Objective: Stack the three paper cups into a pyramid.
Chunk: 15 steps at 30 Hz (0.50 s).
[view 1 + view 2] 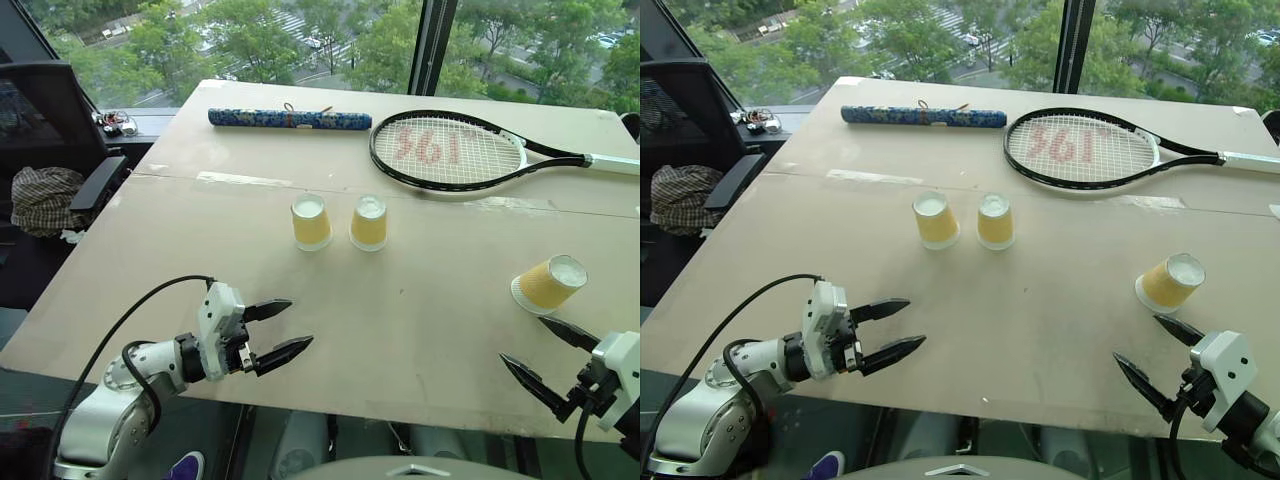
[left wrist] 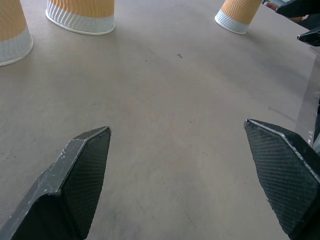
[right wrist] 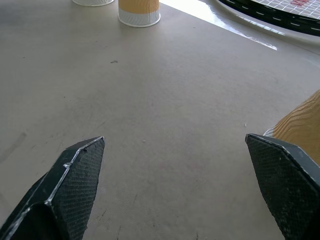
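Note:
Two yellow-orange paper cups (image 1: 311, 222) (image 1: 368, 222) stand base up, side by side, in the middle of the table. A third cup (image 1: 548, 284) sits base up near the right edge, apart from them. No cup rests on another. My left gripper (image 1: 298, 322) hovers open over the table's front left, well short of the pair. My right gripper (image 1: 522, 340) is open at the front right, just in front of the third cup (image 3: 302, 127). Nothing lies between the fingers of either gripper (image 2: 177, 127) (image 3: 175, 139).
A tennis racket (image 1: 450, 150) lies at the back right of the beige table (image 1: 420, 320). A blue patterned roll (image 1: 288, 119) lies at the back. A black chair (image 1: 60, 150) with a checked cloth stands off the table's left side.

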Each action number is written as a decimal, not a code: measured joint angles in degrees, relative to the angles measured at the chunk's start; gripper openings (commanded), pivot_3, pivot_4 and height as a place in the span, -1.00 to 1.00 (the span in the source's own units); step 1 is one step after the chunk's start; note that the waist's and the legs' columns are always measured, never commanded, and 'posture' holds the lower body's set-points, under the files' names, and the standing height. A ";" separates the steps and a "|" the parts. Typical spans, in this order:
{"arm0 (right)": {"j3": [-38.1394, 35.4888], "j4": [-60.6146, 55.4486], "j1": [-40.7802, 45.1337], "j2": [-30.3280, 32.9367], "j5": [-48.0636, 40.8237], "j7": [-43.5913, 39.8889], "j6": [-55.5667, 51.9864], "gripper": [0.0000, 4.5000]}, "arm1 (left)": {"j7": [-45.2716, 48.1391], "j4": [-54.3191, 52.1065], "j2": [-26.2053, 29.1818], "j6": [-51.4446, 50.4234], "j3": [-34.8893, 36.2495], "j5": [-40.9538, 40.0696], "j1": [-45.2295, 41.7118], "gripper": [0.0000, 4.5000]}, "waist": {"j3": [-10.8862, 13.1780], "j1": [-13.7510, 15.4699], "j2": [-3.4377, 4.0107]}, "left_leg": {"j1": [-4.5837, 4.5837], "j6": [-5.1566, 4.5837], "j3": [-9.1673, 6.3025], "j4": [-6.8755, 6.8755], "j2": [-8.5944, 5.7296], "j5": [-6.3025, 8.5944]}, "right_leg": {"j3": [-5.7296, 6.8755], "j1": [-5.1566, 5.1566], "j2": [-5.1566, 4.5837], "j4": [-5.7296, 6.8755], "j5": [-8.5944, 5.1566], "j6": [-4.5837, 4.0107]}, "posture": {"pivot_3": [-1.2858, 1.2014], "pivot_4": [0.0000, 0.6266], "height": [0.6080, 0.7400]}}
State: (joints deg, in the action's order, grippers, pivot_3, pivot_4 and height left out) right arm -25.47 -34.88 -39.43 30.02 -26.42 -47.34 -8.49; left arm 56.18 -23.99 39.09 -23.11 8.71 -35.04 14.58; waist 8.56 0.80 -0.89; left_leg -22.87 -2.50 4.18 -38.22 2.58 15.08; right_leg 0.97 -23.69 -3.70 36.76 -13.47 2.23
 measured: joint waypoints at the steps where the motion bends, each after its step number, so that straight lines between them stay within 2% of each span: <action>1: 0.00 0.00 0.00 0.00 0.00 0.00 0.00 0.99 | 0.00 0.00 0.00 0.00 0.00 0.00 0.00 0.94 | 0.00 0.00 0.00 | 0.01 0.00 0.00 0.00 0.00 0.00 | 0.00 0.00 0.00 0.00 -0.02 0.04 | 0.03 -0.52 1.00; 9: 8.32 -1.54 8.74 -4.69 4.42 7.90 0.04 0.99 | -2.02 -1.07 -1.46 -2.79 0.30 -5.09 -8.79 0.94 | 0.00 -0.01 0.03 | 0.00 0.00 0.01 -0.02 0.00 0.00 | -0.01 0.03 0.11 0.04 0.08 -0.12 | 0.03 -0.52 1.00; 15: 7.61 -4.02 16.07 -4.70 4.10 15.15 -4.51 0.99 | -0.45 -3.70 -1.50 -3.50 -0.41 -7.71 -11.93 0.94 | 0.03 -0.02 -0.03 | -0.04 -0.01 0.06 -0.03 -0.08 0.00 | -0.07 0.01 0.15 0.03 0.08 -0.11 | 0.03 -0.52 1.00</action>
State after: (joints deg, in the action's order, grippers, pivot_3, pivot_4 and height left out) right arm -17.86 -38.90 -23.36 25.32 -22.32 -32.19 -13.00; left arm 55.73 -27.69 37.59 -26.61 8.30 -42.75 2.64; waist 8.59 0.78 -0.92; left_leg -22.91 -2.51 4.24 -38.25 2.50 15.08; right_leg 0.90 -23.68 -3.55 36.79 -13.39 2.12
